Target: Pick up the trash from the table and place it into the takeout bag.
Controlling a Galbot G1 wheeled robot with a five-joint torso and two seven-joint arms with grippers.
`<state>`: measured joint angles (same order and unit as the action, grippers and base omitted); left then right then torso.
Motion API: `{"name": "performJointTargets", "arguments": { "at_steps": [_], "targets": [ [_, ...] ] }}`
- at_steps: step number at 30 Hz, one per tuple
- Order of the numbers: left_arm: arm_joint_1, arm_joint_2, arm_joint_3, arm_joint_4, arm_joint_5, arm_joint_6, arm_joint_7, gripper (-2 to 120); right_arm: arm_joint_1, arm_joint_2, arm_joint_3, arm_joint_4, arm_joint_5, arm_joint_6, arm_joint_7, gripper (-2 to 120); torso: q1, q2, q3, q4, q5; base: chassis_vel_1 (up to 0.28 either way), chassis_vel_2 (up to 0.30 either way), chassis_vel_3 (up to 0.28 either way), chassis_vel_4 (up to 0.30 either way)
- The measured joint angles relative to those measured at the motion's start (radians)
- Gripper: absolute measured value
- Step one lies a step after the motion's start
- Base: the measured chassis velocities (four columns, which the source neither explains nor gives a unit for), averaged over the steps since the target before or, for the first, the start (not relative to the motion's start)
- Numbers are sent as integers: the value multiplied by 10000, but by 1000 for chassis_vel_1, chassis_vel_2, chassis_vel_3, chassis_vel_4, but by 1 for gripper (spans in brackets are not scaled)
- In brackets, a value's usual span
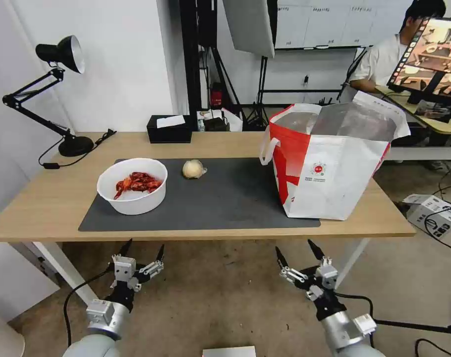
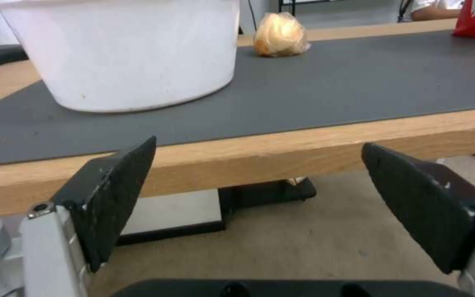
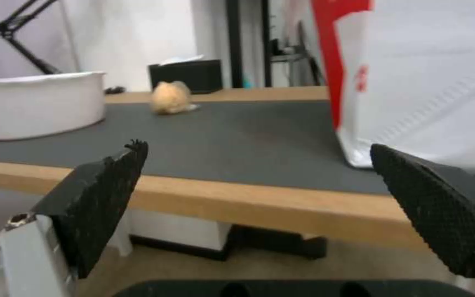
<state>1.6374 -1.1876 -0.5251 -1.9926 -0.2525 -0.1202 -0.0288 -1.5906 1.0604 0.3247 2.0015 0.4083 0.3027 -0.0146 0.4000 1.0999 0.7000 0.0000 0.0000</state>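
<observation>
Your white round bowl of red crayfish shells [image 1: 132, 185] sat on the left of the dark-grey rectangular mat [image 1: 225, 198], the beige crumpled lump [image 1: 193, 169] just beyond it; the boxy white-and-red takeout bag [image 1: 329, 158] stood at the light-wood table's [image 1: 47, 198] right end; your left gripper [image 1: 142, 249] and right gripper [image 1: 295, 252] hung below the near edge, both spread wide and empty.

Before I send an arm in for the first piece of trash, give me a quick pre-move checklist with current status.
1. Left tool open, holding nothing: ok.
2. Right tool open, holding nothing: ok.
3. Both tools below the table edge, not yet over the mat: ok.
4. Bowl of crayfish shells upright on the mat: ok.
5. Beige lump free-standing, apart from the bowl: ok.
6. Takeout bag upright, mouth open: ok; room inside: cannot tell.
</observation>
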Motion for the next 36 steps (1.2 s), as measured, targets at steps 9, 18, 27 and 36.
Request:
{"name": "performJointTargets", "arguments": {
  "at_steps": [9,18,27,36],
  "targets": [
    [-109,-27,38,0,60,-3,30,100,2526,-884,-1320,-38,589,-1481,92,100,1,0,1,0,0,0,0,0,0],
    [25,-96,-68,-26,204,-4,47,100,7185,-818,-4686,-1692,1681,-2671,1459,100,2,-1,1,3,-3,0,0,0,0],
    [9,-130,-32,78,230,10,34,100,10867,701,-7187,-4139,2922,-4003,3478,100,2,-1,2,2,-2,0,0,0,0],
    [-101,-89,22,191,217,31,23,100,13491,2505,-8625,-7593,4200,-4245,3577,100,2,-1,2,2,-3,0,0,0,0]
  ]
}}
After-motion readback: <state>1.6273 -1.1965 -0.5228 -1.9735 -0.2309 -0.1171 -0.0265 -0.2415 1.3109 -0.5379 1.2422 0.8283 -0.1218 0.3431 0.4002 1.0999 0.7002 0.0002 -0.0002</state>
